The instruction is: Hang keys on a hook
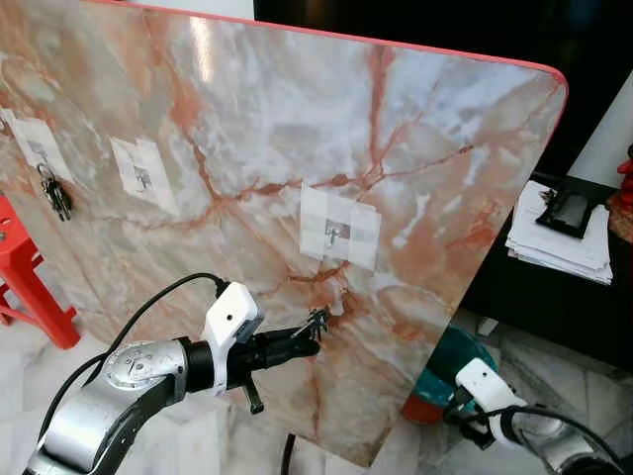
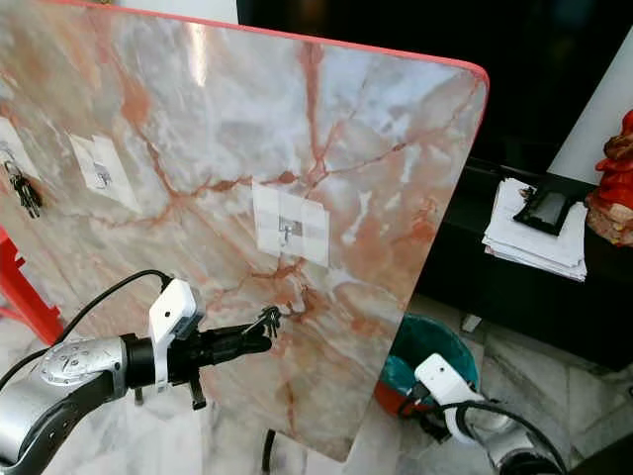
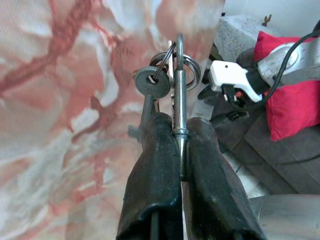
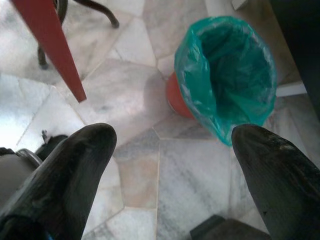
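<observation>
Marble board (image 1: pixel 297 148) fills upper frame, hook (image 1: pixel 337 233) at its centre. Left gripper (image 1: pixel 307 336) clamped on keys (image 1: pixel 318 320), lower centre, just below hook. Right gripper (image 4: pixel 175 165) spread wide, lower right, above the green-lined bin (image 4: pixel 225 70).

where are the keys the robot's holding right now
The keys are pinched in the left claw, held up against the marble board, below and slightly left of the rightmost hook.

Big upright marble-look board (image 1: pixel 297 148) is white and grey with pinky-orange veins and a red edge. Silver metal keys (image 3: pixel 172 75) sit in the black-fingered left gripper (image 1: pixel 315 332). Red bin with teal bag (image 4: pixel 225 75), pale grey floor tiles (image 4: pixel 125 75).
</observation>
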### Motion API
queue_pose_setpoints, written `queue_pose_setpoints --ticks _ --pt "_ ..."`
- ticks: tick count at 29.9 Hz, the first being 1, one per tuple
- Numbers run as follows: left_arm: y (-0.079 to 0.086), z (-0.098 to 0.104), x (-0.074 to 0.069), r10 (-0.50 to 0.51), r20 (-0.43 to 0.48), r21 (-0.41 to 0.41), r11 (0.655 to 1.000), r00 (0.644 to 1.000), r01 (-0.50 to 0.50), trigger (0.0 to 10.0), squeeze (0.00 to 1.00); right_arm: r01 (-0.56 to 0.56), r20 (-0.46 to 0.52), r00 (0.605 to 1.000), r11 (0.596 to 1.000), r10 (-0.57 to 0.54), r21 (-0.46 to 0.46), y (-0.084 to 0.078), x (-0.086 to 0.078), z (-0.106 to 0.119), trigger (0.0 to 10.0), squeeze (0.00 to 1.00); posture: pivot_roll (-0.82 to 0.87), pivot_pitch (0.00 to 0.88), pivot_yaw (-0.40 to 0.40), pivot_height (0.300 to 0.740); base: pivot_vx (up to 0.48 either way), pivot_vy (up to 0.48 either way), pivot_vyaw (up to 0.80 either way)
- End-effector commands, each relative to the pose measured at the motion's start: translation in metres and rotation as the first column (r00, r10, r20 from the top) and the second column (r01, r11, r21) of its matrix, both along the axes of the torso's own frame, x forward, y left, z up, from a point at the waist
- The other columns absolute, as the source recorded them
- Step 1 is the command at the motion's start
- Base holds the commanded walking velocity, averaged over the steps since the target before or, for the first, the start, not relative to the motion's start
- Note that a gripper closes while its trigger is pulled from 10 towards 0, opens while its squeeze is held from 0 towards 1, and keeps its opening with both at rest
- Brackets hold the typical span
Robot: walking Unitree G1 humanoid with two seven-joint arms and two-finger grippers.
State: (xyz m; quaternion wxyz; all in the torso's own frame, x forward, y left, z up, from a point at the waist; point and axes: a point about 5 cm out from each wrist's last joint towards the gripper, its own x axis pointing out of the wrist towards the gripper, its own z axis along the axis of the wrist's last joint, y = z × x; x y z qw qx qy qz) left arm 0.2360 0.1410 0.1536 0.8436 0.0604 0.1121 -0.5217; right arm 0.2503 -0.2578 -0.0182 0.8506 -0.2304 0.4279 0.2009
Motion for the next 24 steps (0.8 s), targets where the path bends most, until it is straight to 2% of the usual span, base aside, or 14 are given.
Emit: queue_pose_setpoints --ticks 1,6,14,16,24 --pt "-0.003 0.003 -0.001 -0.007 0.016 0.011 1.000 1.000 0.007 10.0 0.00 -0.003 -0.011 1.000 1.000 0.002 -0.015 -0.003 -0.002 -0.001 10.0 0.00 0.13 0.000 -0.064 0.740 -0.244 0.000 0.00" --pt "-0.002 0.002 0.000 0.015 0.026 0.015 1.000 1.000 -0.016 10.0 0.00 -0.008 -0.009 1.000 1.000 0.008 -0.022 -0.003 -0.001 0.000 10.0 0.00 0.13 0.000 -0.065 0.740 -0.250 0.000 0.00" --pt "-0.002 0.003 0.001 0.022 0.031 0.012 1.000 0.999 -0.023 10.0 0.00 -0.030 0.025 0.999 0.999 0.030 -0.020 -0.002 0.010 0.009 10.0 0.00 0.13 0.000 -0.069 0.740 -0.247 0.000 0.00" --pt "-0.002 0.004 0.003 0.027 0.040 0.016 0.999 0.999 -0.027 10.0 0.00 -0.034 0.068 0.997 0.999 0.034 0.005 0.001 0.020 0.018 10.0 0.00 0.13 0.000 -0.069 0.740 -0.247 0.000 0.00" --pt "-0.004 0.004 0.004 0.037 0.045 0.014 0.999 0.998 -0.037 10.0 0.00 -0.052 0.084 0.995 0.998 0.049 0.035 0.007 0.026 0.023 10.0 0.00 0.12 0.000 -0.079 0.740 -0.247 0.000 0.00"
